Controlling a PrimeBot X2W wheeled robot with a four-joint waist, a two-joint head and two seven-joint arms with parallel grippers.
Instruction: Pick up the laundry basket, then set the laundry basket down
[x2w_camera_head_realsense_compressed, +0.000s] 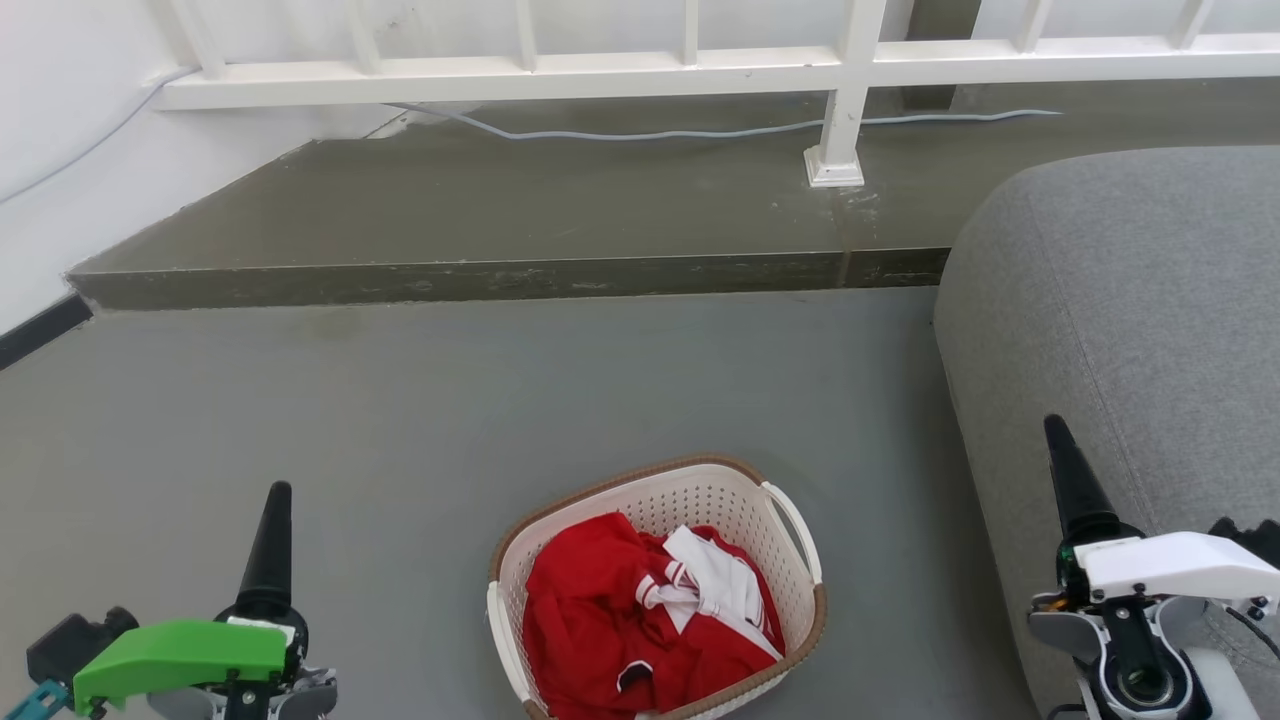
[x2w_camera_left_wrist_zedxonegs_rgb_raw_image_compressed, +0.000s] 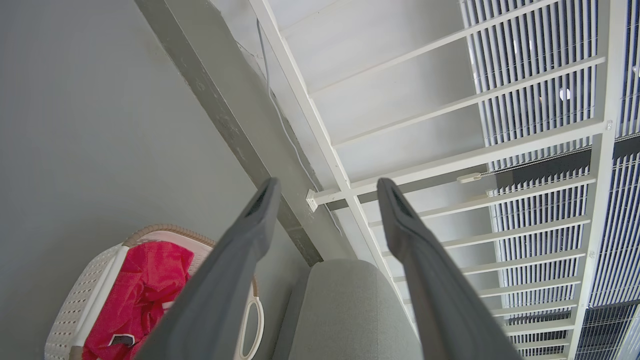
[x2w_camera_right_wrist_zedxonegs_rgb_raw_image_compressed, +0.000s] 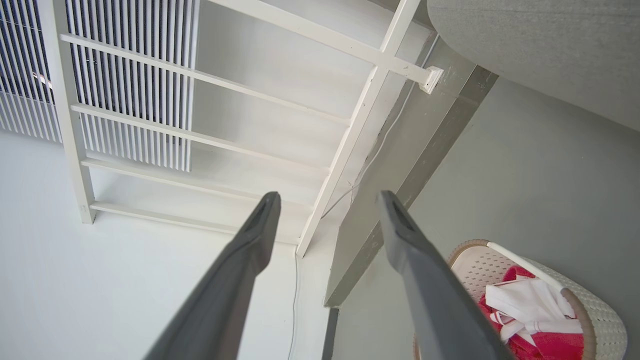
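Between the left pincer (x2w_camera_left_wrist_zedxonegs_rgb_raw_image_compressed: 327, 186) and the right pincer (x2w_camera_right_wrist_zedxonegs_rgb_raw_image_compressed: 327, 197), well apart from both, the laundry basket (x2w_camera_head_realsense_compressed: 690, 497) stands on the grey floor (x2w_camera_head_realsense_compressed: 300, 400). Its near rim is cut off by the bottom edge of the head view, and its bottom is hidden under a red garment (x2w_camera_head_realsense_compressed: 590, 610) and a white one (x2w_camera_head_realsense_compressed: 715, 575). Both pincers gape wide and hold nothing, though from the head one dark finger of each is plain and the second cannot be made out. In each wrist view one of that pincer's own fingers covers part of the basket, and the grey sofa (x2w_camera_head_realsense_compressed: 1120, 300) beside the right pincer runs out of frame.
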